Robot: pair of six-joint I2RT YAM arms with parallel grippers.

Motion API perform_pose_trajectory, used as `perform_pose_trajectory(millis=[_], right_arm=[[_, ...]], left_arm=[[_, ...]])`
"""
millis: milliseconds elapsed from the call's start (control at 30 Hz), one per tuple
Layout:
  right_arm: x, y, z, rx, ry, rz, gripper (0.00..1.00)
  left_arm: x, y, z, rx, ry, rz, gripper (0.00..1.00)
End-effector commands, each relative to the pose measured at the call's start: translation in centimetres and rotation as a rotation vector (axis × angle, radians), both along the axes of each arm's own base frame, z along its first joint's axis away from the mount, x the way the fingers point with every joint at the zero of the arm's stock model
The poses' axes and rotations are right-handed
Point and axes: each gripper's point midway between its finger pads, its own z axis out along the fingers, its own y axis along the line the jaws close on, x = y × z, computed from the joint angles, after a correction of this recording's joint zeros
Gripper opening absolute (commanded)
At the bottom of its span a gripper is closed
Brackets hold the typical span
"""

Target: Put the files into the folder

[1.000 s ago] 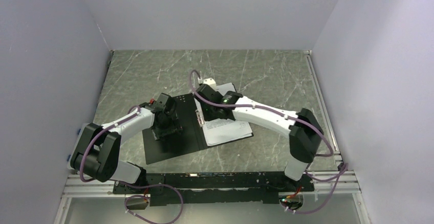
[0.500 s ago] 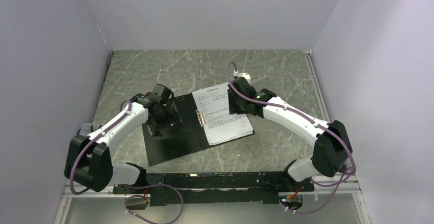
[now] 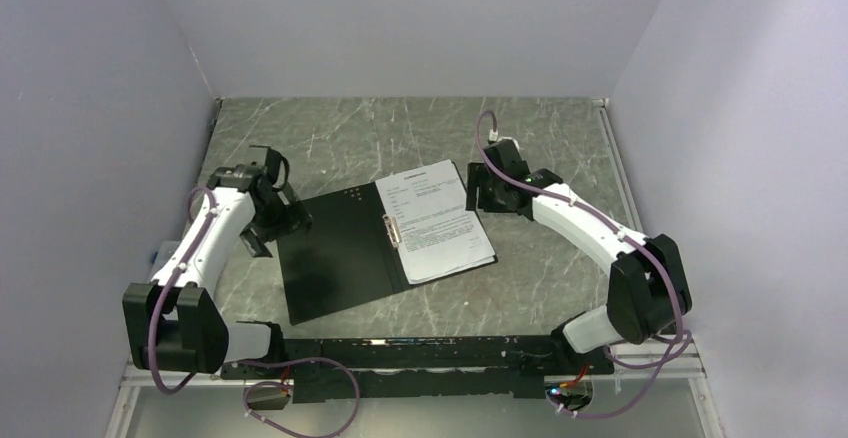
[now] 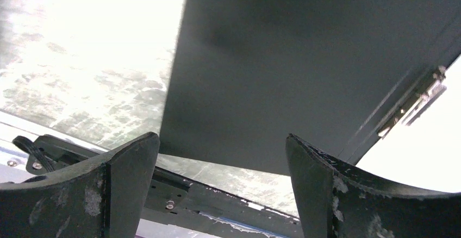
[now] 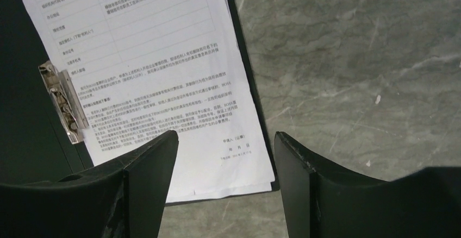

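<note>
The folder lies open and flat on the table, black inside, with its metal clip along the spine. The files, white sheets of dense text, lie on its right half, their left edge at the clip. My left gripper hovers open at the folder's left edge. In its wrist view the black flap and the clip show beyond the empty left gripper. My right gripper hangs open by the files' far right corner. The right wrist view shows the files past the empty right gripper.
The grey marble table is boxed in by pale walls on three sides. A black mounting rail runs along the near edge, also seen as a dark rail in the left wrist view.
Both arms have drawn outward off the folder: the left one to the left off the black flap, the right one to the right off the files. The right jaws have spread wider.
</note>
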Motion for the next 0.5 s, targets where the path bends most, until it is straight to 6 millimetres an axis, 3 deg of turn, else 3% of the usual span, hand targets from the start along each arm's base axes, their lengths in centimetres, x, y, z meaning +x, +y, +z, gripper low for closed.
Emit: perform_pose_trajectory(millis=[0,200,467], right_arm=[[1.5,1.0,0.2,0.058,-0.026,0.037,0.7],[0.2,6.2,1.6,0.23,-0.012,0.208,0.7],[-1.3,13.6,1.1,0.154,-0.002,0.342,0.69]], left_arm=[[0.0,2.4,0.3,-0.018,0.022,0.046,0.93],[0.1,4.5,-1.1,-0.11,0.024,0.156,0.93],[0.8,5.0,-1.4,-0.143,0.014,0.187,0.93]])
